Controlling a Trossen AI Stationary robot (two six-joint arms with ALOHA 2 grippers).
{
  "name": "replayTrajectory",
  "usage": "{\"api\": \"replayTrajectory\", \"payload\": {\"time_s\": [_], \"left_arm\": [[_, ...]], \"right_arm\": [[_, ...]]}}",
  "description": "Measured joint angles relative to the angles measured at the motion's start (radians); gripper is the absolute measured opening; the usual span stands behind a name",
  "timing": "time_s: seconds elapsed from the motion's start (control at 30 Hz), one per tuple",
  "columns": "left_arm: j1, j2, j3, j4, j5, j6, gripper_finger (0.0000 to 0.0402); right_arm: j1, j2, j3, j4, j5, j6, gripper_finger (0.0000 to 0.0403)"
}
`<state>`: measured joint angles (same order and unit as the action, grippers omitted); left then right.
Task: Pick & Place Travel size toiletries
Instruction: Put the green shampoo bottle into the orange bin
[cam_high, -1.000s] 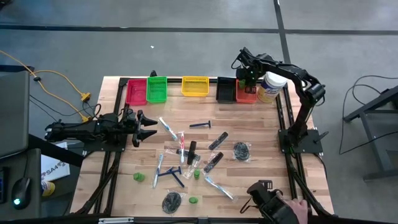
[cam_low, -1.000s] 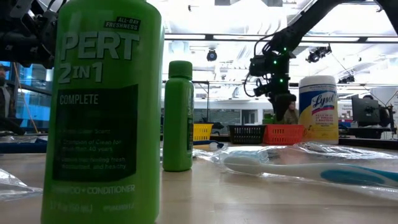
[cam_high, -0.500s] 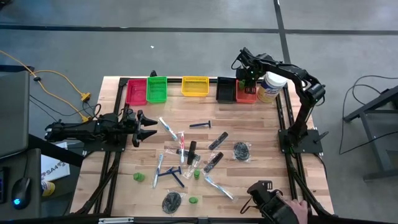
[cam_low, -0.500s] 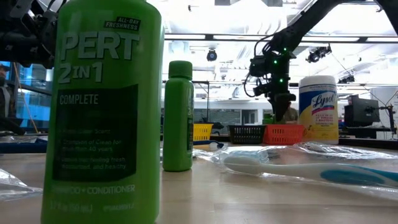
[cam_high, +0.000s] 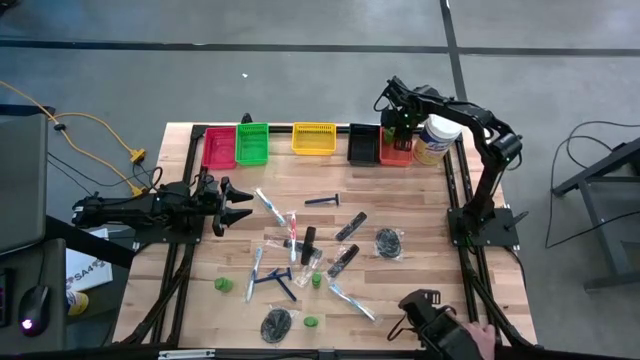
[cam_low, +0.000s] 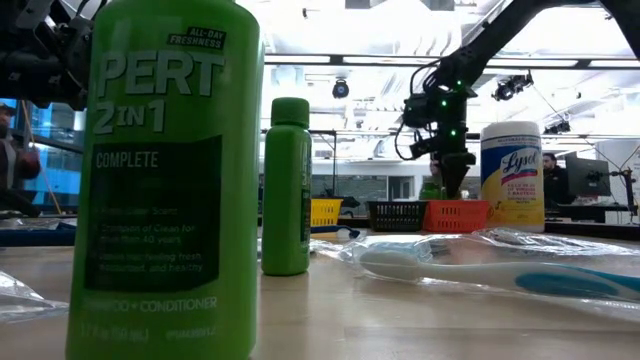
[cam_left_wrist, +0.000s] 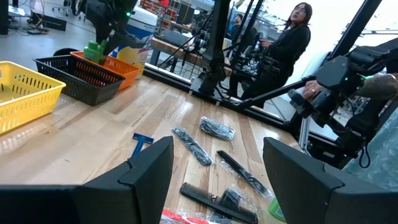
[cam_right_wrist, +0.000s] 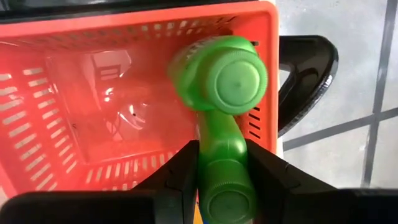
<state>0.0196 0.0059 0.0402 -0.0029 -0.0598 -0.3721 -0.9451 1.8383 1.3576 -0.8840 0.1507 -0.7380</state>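
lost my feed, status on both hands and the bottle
Right hand shut on green bottle, over orange bin. Second green bottle already inside. Left hand open, waiting at left edge. Nothing blocking.

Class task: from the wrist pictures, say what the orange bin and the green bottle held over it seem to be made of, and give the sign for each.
Orange bin: probably moulded plastic, shiny, judging by its even colour and the regular slotted grid in its walls.
Green bottle: probably plastic, smooth and slightly glossy, with a soft sheen on its round cap. The right gripper is shut on it. A second green bottle is beyond it.
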Motion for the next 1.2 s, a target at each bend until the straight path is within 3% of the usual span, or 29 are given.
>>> {"api": "replayTrajectory", "payload": {"time_s": [0.33,0.83,1.2], "left_arm": [[0.000,0.000,0.000,0.000,0.000,0.000,0.0241],[0.000,0.000,0.000,0.000,0.000,0.000,0.0241],[0.000,0.000,0.000,0.000,0.000,0.000,0.0241]], "right_arm": [[0.000,0.007,0.000,-0.008,0.007,-0.015,0.0104],[0.001,0.007,0.000,-0.002,0.023,-0.012,0.0179],[0.005,-0.081,0.000,-0.029,0.032,0.035,0.0188]]}}
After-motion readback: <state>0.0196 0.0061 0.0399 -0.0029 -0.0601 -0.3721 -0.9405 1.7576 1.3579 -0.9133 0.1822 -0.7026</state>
